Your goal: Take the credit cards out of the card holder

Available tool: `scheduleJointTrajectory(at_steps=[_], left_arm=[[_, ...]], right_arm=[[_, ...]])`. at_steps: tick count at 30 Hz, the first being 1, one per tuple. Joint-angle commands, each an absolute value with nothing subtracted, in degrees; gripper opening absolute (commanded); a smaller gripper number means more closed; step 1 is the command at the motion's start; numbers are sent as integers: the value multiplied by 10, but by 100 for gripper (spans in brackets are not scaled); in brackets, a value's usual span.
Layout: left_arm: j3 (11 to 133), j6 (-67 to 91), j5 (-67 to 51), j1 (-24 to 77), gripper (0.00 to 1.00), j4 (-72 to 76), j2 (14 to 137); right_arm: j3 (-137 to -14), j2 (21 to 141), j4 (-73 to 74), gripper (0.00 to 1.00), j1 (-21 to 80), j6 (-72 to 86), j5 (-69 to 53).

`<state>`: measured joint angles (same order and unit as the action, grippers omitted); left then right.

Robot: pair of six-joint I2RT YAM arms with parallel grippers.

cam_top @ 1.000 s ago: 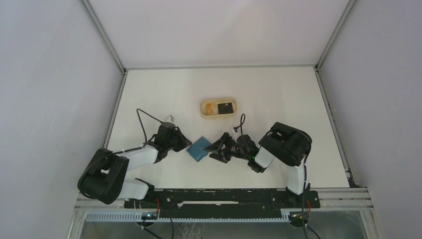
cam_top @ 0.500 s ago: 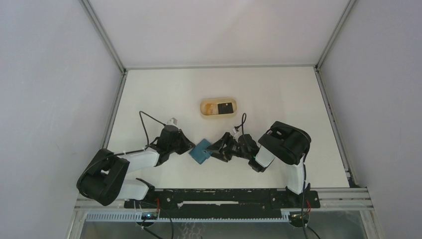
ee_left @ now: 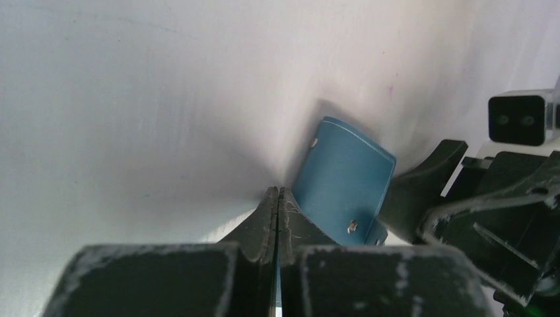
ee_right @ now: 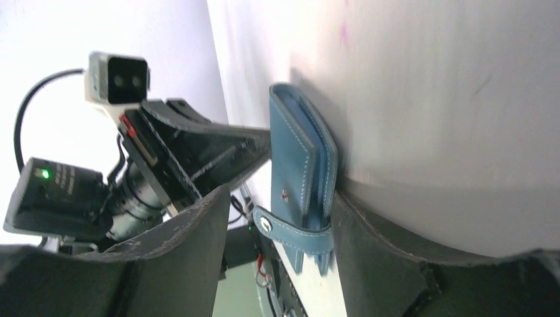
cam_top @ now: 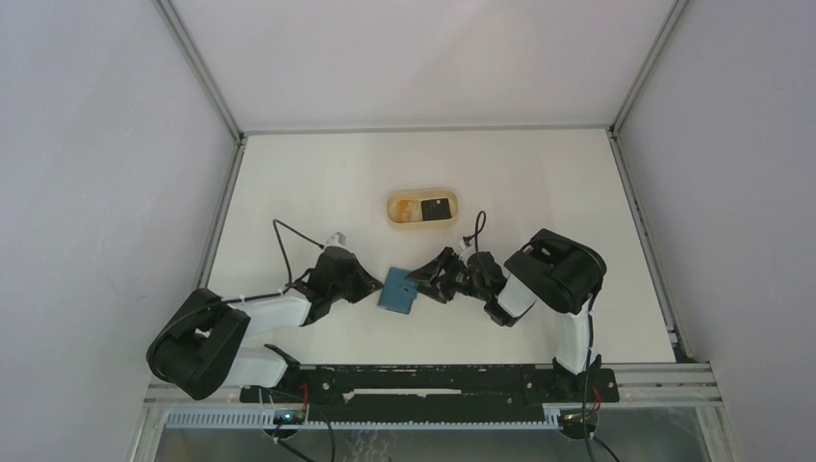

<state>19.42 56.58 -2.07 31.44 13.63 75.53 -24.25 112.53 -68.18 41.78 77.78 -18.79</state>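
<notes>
Item: small teal-blue folding card holder of soft stitched material (cam_top: 397, 291), folded closed, lying on the white worktop (cam_top: 289, 183) between the two hands. Closure: a short strap with a metal snap (ee_right: 265, 224) wrapped round one edge. Whether it is fastened cannot be told, though its end stands a little off the face. Beyond the card holder, well apart: a tan rounded tray (cam_top: 423, 192) with two thin rectangular cards (cam_top: 438, 207) in it, one orange-tan and one black. No card shows at the card holder itself. Left hand (ee_left: 277, 196): fingers pressed together with nothing between them, tips touching the card holder's left edge. Right hand (ee_right: 280, 198): jaws parted wider than the card holder is thick, straddling its strap end. One finger (ee_right: 383, 244) appears to sit between card holder and worktop, while the other (ee_right: 191, 244) stands off the upper face with a gap, so nothing is gripped. Handling, as judged: light and limp, liable to slide on the smooth worktop and to gape under a pinch. Best held at the stitched spine or strap end with the opposite edge braced, leaving the opening free. Any cards inside are probably stiff, thin and slick; take them by an exposed edge.
</notes>
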Motion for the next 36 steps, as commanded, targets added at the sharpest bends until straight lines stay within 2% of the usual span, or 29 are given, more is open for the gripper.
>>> scheduleJointTrajectory(at_steps=[1,15,25,36], left_arm=[[182,588,-9,323,0,121,769],[239,592,-2,325,0,120,815],[244,589,-2,324,0,113,825],[250,588,12,325,0,111,835]], right_arm=[[-272,1123,-697,65,397,741,-191],[-464,1180,-550,64,347,649,-334],[-455,1097,-382,75,332,492,-325],[-444,1110,-389,72,344,471,-335]])
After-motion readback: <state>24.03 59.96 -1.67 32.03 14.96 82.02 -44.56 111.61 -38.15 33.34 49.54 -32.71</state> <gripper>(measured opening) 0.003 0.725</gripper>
